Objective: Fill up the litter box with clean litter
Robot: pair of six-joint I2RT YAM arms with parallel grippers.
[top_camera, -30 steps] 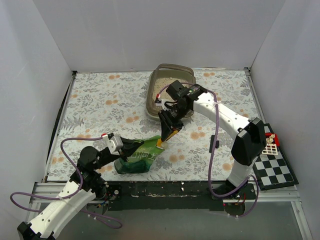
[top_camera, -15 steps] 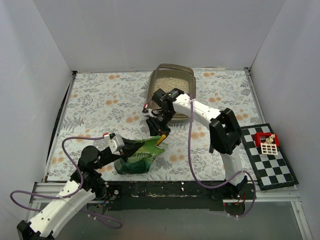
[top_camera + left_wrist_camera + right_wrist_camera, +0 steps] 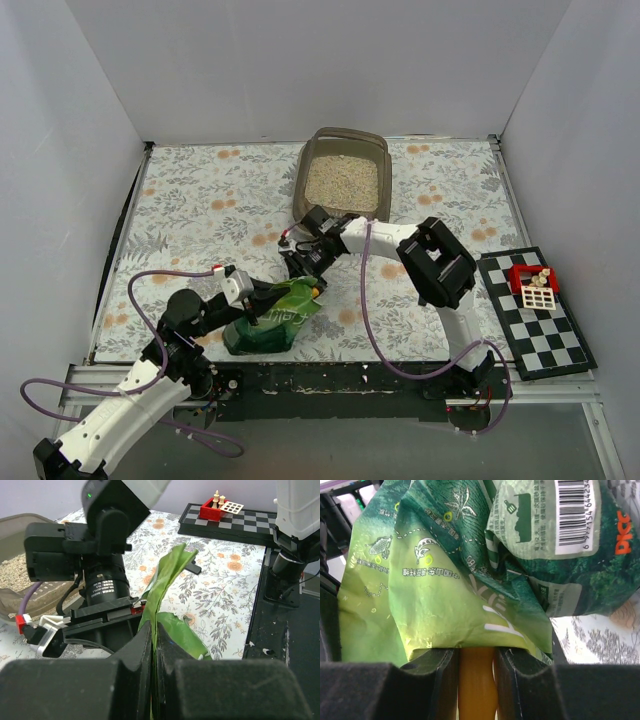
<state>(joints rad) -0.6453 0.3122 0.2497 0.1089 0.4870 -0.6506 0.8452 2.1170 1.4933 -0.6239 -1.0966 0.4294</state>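
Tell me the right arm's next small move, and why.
Probably push the yellow scoop a little deeper into the green bag, then tip it up to take a load for the litter box. The right gripper is shut on the scoop's handle, its head is hidden under the bag's edge, and the left gripper pinches the bag's top.

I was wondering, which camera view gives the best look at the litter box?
The top external view: nearly the whole litter box shows from above, with clean litter inside. The left wrist view catches only one corner; the right wrist view shows none of it.
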